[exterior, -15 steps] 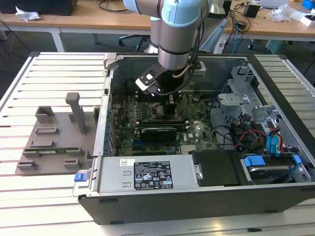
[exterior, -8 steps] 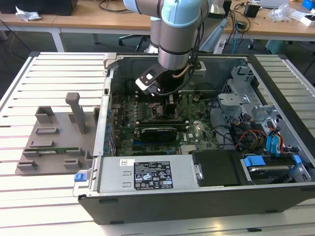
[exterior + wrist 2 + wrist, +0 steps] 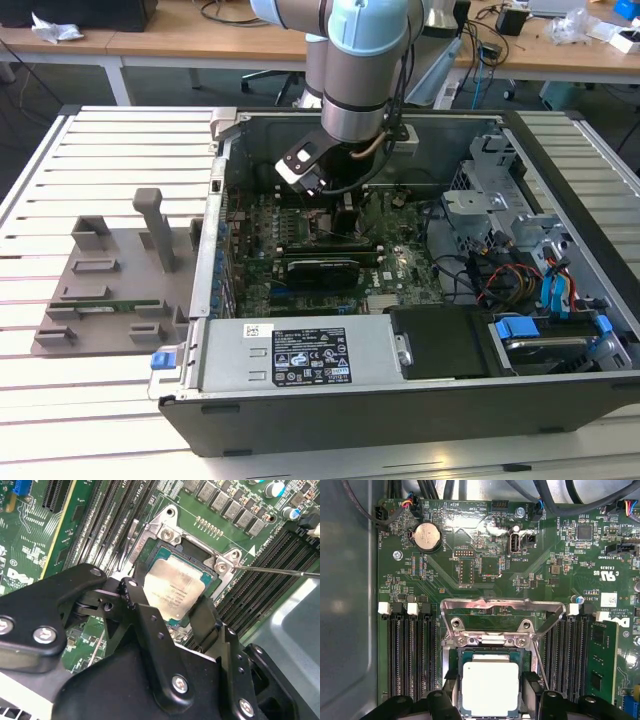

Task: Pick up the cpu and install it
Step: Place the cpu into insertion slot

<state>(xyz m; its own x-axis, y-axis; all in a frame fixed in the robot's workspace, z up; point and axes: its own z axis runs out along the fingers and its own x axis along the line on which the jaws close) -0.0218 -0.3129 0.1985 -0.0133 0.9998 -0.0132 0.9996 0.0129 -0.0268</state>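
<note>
Seating step: my gripper (image 3: 490, 700) flanks the cpu (image 3: 491, 687) at two opposite edges, low inside the open socket (image 3: 490, 652), toward 10 o'clock of the case (image 3: 400, 420) middle in the exterior view; I judge seating needs it flat and square.

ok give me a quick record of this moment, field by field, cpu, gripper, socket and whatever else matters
cpu: silvery top up, at the open socket; seated or not unclear
gripper: down at the socket, flanking the cpu; grip cannot be told
socket frame: metal, around the cpu
retention plate: swung open
computer case: open, arm reaching into it
memory stick: green, in a slot beside the socket
grey fixture: outside the case, on the exterior view's left
</note>
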